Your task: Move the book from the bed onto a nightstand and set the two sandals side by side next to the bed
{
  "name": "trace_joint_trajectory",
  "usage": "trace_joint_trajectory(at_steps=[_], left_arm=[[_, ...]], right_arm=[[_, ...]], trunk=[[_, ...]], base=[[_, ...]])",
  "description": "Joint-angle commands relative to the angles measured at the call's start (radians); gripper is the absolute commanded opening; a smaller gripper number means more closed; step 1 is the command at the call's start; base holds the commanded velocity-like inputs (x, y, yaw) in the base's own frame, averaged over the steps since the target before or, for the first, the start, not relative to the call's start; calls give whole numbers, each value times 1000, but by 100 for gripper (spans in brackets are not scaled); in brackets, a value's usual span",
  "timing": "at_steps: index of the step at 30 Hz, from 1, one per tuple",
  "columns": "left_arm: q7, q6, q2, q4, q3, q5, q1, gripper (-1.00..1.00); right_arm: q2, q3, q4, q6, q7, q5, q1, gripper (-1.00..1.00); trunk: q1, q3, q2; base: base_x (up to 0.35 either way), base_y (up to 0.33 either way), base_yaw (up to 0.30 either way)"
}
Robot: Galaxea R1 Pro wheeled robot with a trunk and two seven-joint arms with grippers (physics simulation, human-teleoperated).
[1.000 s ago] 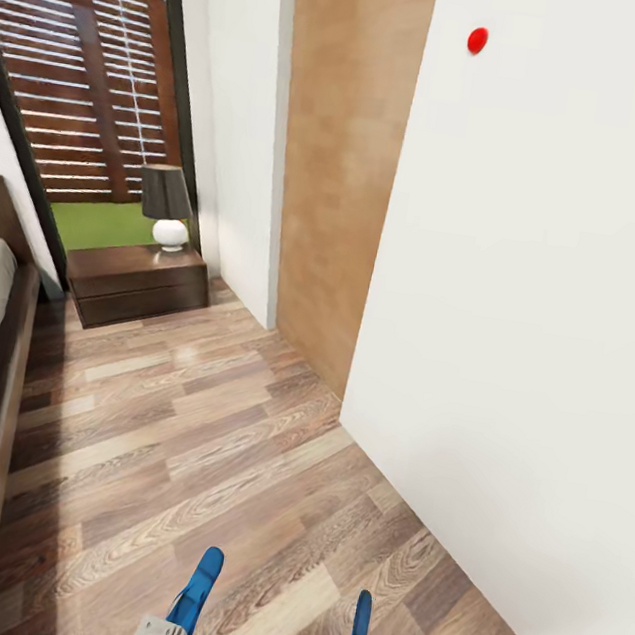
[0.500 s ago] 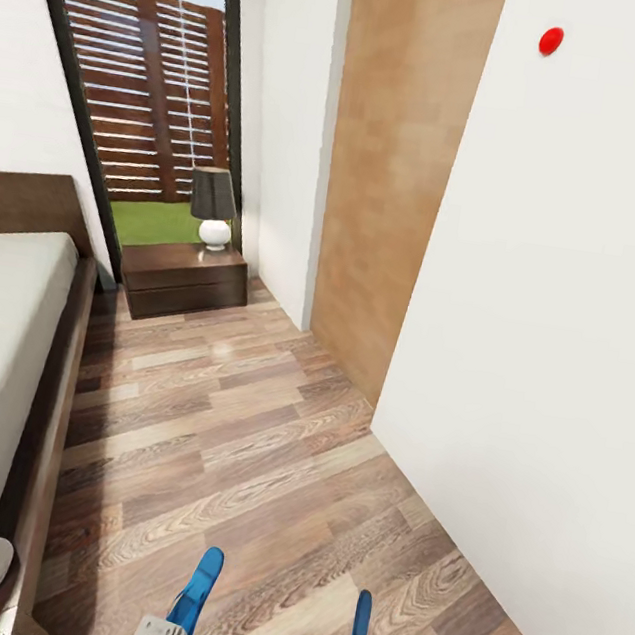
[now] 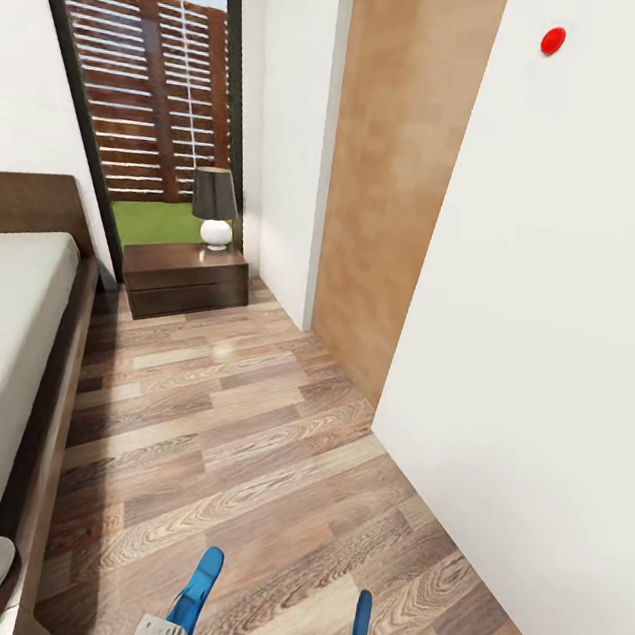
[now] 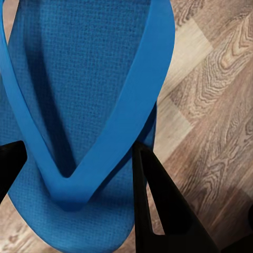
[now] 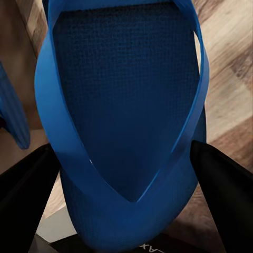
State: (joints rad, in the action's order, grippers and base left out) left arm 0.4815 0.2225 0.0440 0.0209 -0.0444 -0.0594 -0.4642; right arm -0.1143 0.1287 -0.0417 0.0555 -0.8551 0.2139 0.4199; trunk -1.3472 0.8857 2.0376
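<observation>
Each gripper holds one bright blue sandal on edge over the plank floor. In the head view the left sandal (image 3: pixel 196 588) and the right sandal (image 3: pixel 359 634) rise at the bottom edge. My left gripper (image 4: pixel 79 184) is shut on its sandal (image 4: pixel 84 79), with black fingers (image 4: pixel 158 205) on either side of the sole. My right gripper (image 5: pixel 126 197) is shut on the other sandal (image 5: pixel 126 95). The bed (image 3: pixel 1 344) runs along the left. A dark nightstand (image 3: pixel 187 279) stands beyond it by the window. The book is out of view.
A dark-shaded lamp (image 3: pixel 214 204) sits on the nightstand. A white wall (image 3: pixel 556 341) with a red dot (image 3: pixel 551 39) closes in on the right, with a wooden panel (image 3: pixel 389 166) behind it. Open plank floor (image 3: pixel 241 428) lies between bed and wall.
The camera swung left over the past second, bringing more of the mattress and headboard into view, then held still. Both sandals stay in the grippers as before.
</observation>
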Motion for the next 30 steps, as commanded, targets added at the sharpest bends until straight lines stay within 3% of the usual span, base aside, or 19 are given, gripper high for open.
trace_joint_trajectory(at_steps=[1,8,30], left_arm=[[3,3,0,-1,-5,-6,-1,-100],[3,3,0,-1,-5,-6,-1,-100],[3,3,0,-1,-5,-6,-1,-100]], right_arm=[[0,8,0,6,-4,-1,0,-100],[0,8,0,6,-4,-1,0,-100],[1,8,0,6,-4,-1,0,-100]], trunk=[[0,1,0],[0,1,0],[0,6,0]], base=[[0,0,0],[135,0,0],[320,0,17]])
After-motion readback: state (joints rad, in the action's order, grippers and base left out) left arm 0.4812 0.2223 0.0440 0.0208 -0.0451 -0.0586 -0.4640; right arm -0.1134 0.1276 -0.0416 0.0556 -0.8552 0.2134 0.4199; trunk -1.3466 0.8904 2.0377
